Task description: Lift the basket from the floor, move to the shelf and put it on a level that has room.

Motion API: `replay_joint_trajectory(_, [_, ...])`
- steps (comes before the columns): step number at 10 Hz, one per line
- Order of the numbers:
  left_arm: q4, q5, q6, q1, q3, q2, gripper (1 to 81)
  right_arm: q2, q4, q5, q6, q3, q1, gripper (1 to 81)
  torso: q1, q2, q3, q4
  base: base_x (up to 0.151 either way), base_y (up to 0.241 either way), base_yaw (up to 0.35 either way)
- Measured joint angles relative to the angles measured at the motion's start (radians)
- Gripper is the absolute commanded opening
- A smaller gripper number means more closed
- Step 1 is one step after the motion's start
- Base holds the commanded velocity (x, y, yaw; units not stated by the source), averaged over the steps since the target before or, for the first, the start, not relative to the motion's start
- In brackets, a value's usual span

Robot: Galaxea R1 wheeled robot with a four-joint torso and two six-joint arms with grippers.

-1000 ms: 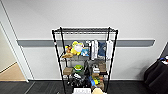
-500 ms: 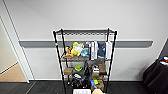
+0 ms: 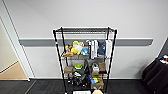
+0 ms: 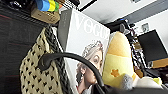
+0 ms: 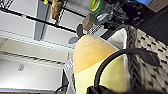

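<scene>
left wrist view, basket [image 4: 37, 75] holding magazine [image 4: 85, 42] and yellow plush [image 4: 117, 60], tool state cannot tell

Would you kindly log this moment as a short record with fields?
shelf: black wire rack against the pale wall, seen head-on
top level: bare wire tier
level below: plush toys and white books
basket: cream chequered weave, dark rim, dark loop handle
basket contents: Vogue magazine, yellow plush
floor: dark carpet tiles
</scene>
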Motion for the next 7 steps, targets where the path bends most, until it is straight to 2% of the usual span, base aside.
replay_joint_trajectory(1, [0.0,-0.003,0.001,0.003,0.0,0.001,1.0,0.0,0.0,0.004,0.0,0.0,-0.003,1.0,0.0,-0.001,0.006,0.0,0.0,0.0,0.0])
replay_joint_trajectory(3, [0.0,0.0,0.0,0.01,0.001,0.002,1.0,0.0,0.0,0.004,0.0,0.001,-0.009,1.0,0.0,-0.001,0.05,0.0,0.0,0.0,0.0])
replay_joint_trajectory(7, [0.0,0.006,0.0,0.014,0.012,-0.003,1.0,-0.001,0.001,0.005,0.0,0.006,-0.022,1.0,-0.006,0.024,0.073,0.0,0.0,0.0,0.0])
